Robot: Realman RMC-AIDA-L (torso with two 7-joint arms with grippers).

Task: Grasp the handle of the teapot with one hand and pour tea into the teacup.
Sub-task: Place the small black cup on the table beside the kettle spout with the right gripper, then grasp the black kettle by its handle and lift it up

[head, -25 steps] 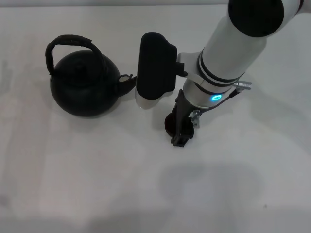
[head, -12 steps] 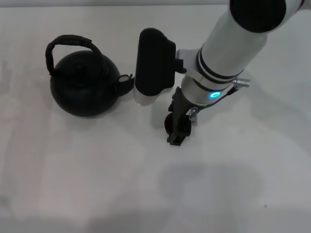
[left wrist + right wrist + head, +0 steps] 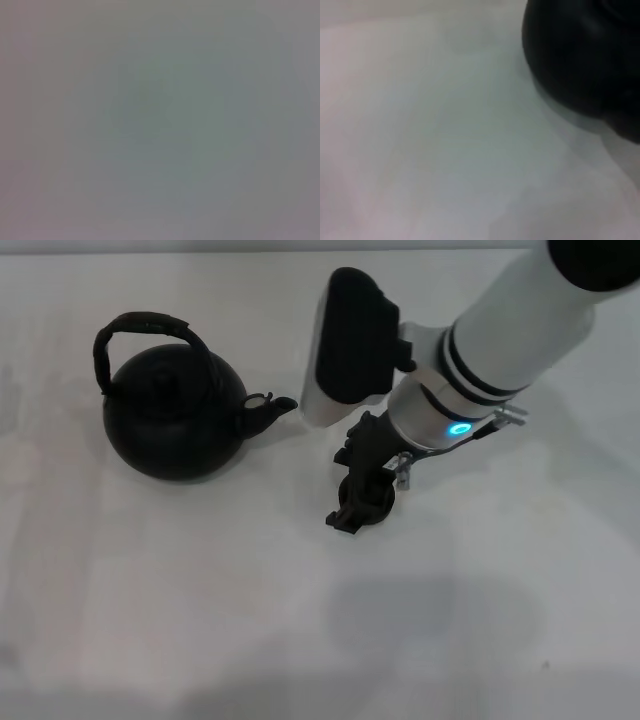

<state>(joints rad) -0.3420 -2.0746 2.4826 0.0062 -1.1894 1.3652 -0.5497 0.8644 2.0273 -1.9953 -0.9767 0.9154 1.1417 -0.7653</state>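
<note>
The matte black teapot [image 3: 172, 420] stands at the left of the table, with its arched handle [image 3: 145, 324] upright and its short spout [image 3: 272, 410] pointing right. My right gripper [image 3: 352, 510] reaches down from the upper right, to the right of the spout and apart from the teapot. The small dark teacup [image 3: 370, 496] sits right at the gripper's fingers and is mostly hidden by them. I cannot tell whether they touch it. The right wrist view shows a large dark round shape [image 3: 580, 55] close up. The left gripper is out of view.
The white table [image 3: 200, 600] stretches bare in front of the teapot and the gripper. The left wrist view shows only a plain grey blur. The right arm's white and black wrist housing [image 3: 345, 350] hangs just right of the spout.
The right arm has swung to the right and uncovered the teapot's spout. The gripper has turned at the teacup. The teapot has not moved.
</note>
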